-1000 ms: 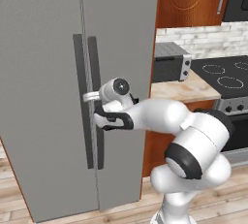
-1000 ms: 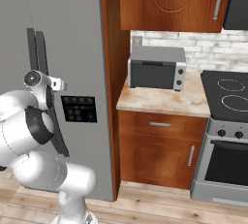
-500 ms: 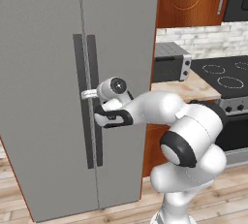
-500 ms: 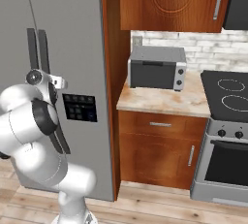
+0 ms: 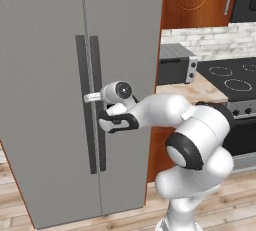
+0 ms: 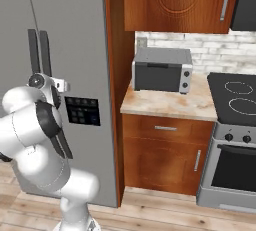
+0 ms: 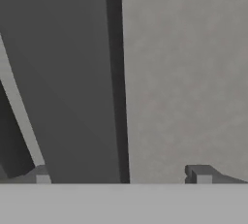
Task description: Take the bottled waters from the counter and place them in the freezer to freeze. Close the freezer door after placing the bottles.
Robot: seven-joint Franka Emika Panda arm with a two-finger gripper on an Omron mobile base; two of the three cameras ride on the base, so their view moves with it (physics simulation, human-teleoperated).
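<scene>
1. Gripper [image 5: 94, 97] spread wide at mid-height of the freezer [image 5: 130, 35], straddling one dark handle [image 7: 72, 72] — doors shut, nothing held.
2. Best to leave the door shut and back the gripper away — no tug.
3. Counted: two freezer handles, two doors, one toaster oven [image 6: 161, 70] on the counter [image 6: 165, 106] right of the freezer.

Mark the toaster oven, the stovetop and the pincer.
toaster oven [image 6: 160, 71], right base view, on its dark front door.
stovetop [image 6: 235, 97], right base view, on the black top between burner rings.
pincer [image 7: 121, 174], hand view, midway between its fingertips.
</scene>
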